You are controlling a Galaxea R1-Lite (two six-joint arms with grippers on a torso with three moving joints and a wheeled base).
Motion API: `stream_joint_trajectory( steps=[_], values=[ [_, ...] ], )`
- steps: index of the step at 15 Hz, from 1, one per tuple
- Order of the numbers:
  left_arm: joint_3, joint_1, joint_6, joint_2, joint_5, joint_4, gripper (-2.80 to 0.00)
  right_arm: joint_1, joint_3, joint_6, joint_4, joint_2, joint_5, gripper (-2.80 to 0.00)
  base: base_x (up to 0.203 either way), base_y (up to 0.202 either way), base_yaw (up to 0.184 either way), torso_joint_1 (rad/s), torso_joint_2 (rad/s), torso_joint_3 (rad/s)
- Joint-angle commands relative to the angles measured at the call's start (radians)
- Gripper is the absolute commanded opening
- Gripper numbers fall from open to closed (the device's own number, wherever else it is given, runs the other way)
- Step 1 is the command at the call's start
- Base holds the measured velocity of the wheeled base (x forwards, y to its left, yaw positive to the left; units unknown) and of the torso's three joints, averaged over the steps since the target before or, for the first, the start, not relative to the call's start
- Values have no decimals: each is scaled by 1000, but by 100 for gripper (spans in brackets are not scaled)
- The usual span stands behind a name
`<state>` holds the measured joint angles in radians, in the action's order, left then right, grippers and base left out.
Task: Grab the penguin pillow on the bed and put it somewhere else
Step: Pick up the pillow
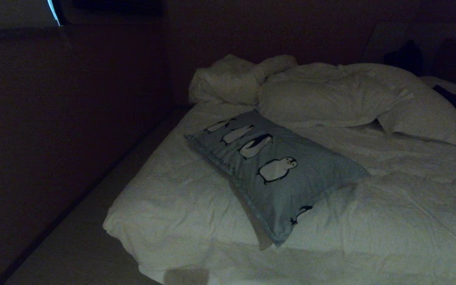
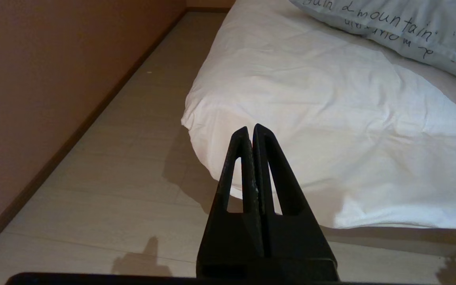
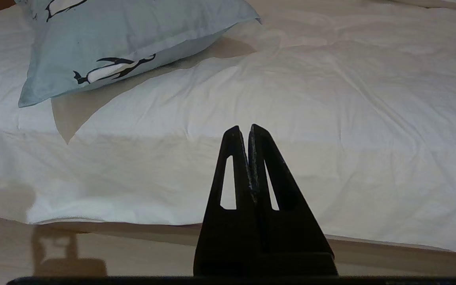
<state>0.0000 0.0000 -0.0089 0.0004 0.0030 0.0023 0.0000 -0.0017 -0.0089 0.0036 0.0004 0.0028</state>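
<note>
The penguin pillow (image 1: 271,174) lies diagonally on the bed (image 1: 390,221), pale blue-grey with a row of black-and-white penguins. Its lettered edge (image 2: 394,27) shows in the left wrist view and its near corner (image 3: 113,43) in the right wrist view. My left gripper (image 2: 250,128) is shut and empty, hanging over the floor just short of the duvet's corner. My right gripper (image 3: 242,128) is shut and empty too, pointing at the near side of the bed, well short of the pillow. Neither arm shows in the head view.
Rumpled white pillows (image 1: 323,95) and bunched bedding (image 1: 232,79) lie at the head of the bed. A strip of pale floor (image 2: 105,158) runs between the bed and a brown wall (image 2: 46,79) on the left. A dark headboard wall (image 1: 291,31) stands behind.
</note>
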Motion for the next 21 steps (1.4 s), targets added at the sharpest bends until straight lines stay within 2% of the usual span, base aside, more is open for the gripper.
stream_joint_trajectory(
  steps=[1,18,21],
  values=[
    [2,-1,0,0,0,0,-280,0,0,0,-1,1,0,-280,0,0,0,0,0,0],
    [-3,0,16,0,3,1,-280,0,0,0,0,1,0,-280,0,0,0,0,0,0],
    [-101,-1,11,17,-10,40,-280,0,0,0,-1,1,0,-280,0,0,0,0,0,0]
  ],
)
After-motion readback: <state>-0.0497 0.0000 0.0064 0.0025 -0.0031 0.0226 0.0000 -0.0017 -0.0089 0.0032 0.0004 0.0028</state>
